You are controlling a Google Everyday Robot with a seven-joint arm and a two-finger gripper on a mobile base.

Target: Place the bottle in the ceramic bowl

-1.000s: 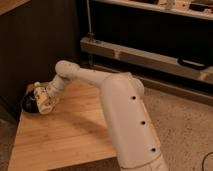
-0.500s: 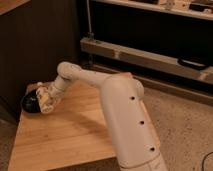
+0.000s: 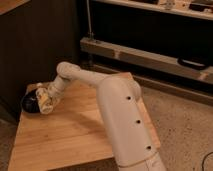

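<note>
A light wooden table (image 3: 75, 132) with a plank top is seen filling the lower left of the camera view. A shallow, round, glossy black ceramic bowl (image 3: 29, 103) is set near the table's far left edge, at about nine o'clock from the table's centre. A white, rounded robot arm (image 3: 117, 110) is stretched from the thick column at about four o'clock across the table toward ten o'clock, its slimmer forearm ending at the bowl. The gripper (image 3: 44, 102) is placed at the bowl's right rim, partly covering the bowl from this side.

A small white plastic bottle with a printed label (image 3: 45, 104) is seen at the gripper's end, over the right part of the bowl, tilted rather than upright. Bottle and gripper are merged into one pale shape, so whether the bottle is clamped, or whether it touches the bowl, cannot be told.

Behind the table, at twelve o'clock, a dark cabinet wall (image 3: 40, 45) is seen, and to the upper right a long metal shelf rail (image 3: 145, 57) is mounted. A speckled floor (image 3: 185, 125) is shown at three o'clock.
</note>
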